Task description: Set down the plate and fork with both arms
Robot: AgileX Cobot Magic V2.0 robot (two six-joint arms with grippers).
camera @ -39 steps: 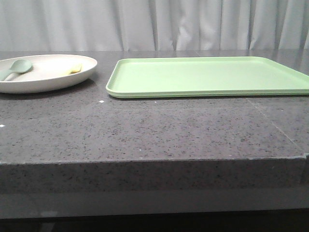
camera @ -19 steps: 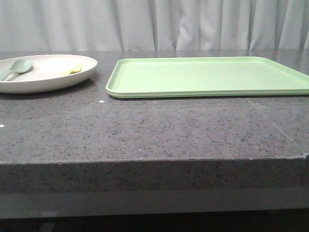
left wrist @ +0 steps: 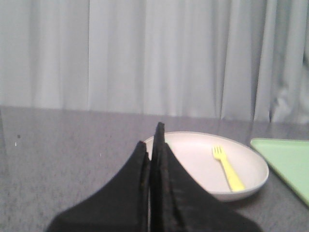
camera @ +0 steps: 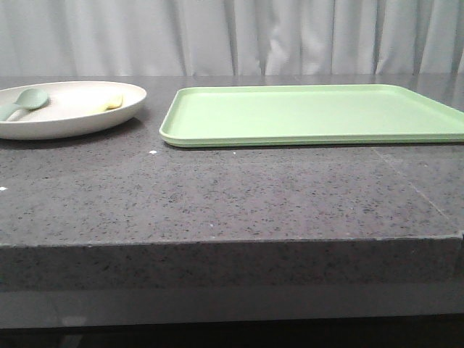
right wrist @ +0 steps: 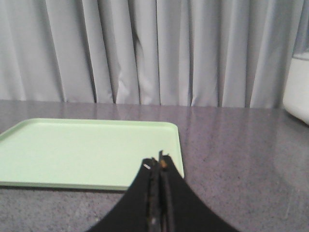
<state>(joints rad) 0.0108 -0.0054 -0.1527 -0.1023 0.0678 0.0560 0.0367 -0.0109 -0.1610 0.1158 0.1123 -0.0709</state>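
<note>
The cream-white plate [camera: 69, 109] rests on the grey counter at the far left in the front view. On it lies the pale yellow fork [camera: 112, 103], and a grey-green spoon [camera: 25, 101] lies beside it. In the left wrist view the plate [left wrist: 251, 169] and fork [left wrist: 228, 168] show just beyond my left gripper [left wrist: 153, 140], which is shut and empty. My right gripper [right wrist: 157, 162] is shut too, holding nothing, in front of the light-green tray [right wrist: 87, 150]. Neither gripper appears in the front view.
The light-green tray [camera: 312, 114] lies flat at the middle and right of the counter, right of the plate. The counter's front edge [camera: 232, 243] runs across the front view. Grey curtains hang behind. A white object [right wrist: 297, 87] stands at the far right in the right wrist view.
</note>
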